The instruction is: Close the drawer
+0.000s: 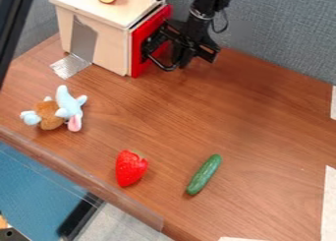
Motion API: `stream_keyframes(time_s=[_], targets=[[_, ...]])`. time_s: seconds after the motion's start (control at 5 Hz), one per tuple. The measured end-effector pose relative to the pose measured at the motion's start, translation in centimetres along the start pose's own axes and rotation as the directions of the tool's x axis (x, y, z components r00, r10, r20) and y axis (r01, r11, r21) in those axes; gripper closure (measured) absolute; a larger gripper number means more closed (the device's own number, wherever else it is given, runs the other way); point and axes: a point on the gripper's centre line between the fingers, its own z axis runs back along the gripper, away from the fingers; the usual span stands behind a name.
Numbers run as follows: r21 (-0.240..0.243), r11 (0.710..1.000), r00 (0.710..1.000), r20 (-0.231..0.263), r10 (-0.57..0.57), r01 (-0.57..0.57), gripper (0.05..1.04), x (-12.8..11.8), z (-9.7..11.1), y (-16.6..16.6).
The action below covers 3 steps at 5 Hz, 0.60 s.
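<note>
Nearest us, a white strip (pixel 242 239) lies at the bottom edge of the view, where the brown wooden table (pixel 263 112) ends; beside it, at the lower left, we look down on a blue surface (pixel 33 176). A little farther in, we see a green cucumber (pixel 204 174) lying at a slant and, to its left in the view, a red strawberry (pixel 132 167), the two apart. Beyond the strawberry and farther left lies a plush toy (pixel 64 107) in light blue and brown, with a pink patch.

Beyond these stands the pale wooden box (pixel 110 43), with silvery tape (pixel 70 66) running from its side onto the table. Its red drawer front (pixel 136 50) faces the black gripper (pixel 188 50), so from the gripper we find the drawer just beside it, on the left in the view, partly behind the black parts. The front sits close to the box, with a narrow dark line between them along the top. We cannot tell whether the gripper is wide or narrow. Farthest off, we have a gray fabric wall (pixel 282 33).
</note>
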Motion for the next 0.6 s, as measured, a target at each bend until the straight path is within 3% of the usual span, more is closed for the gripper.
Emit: stream_keyframes(time_s=[0.2,0.4,0.6], targets=[[-0.006,1.0,1.0,0.0,0.005,-0.005,0.93,-0.22,0.04,0.2],[-0.027,0.999,0.999,-0.026,0.03,-0.031,0.707,-0.68,-0.03,1.13],[-0.061,0.998,1.0,-0.025,0.017,-0.018,0.416,-0.62,-0.01,0.87]])
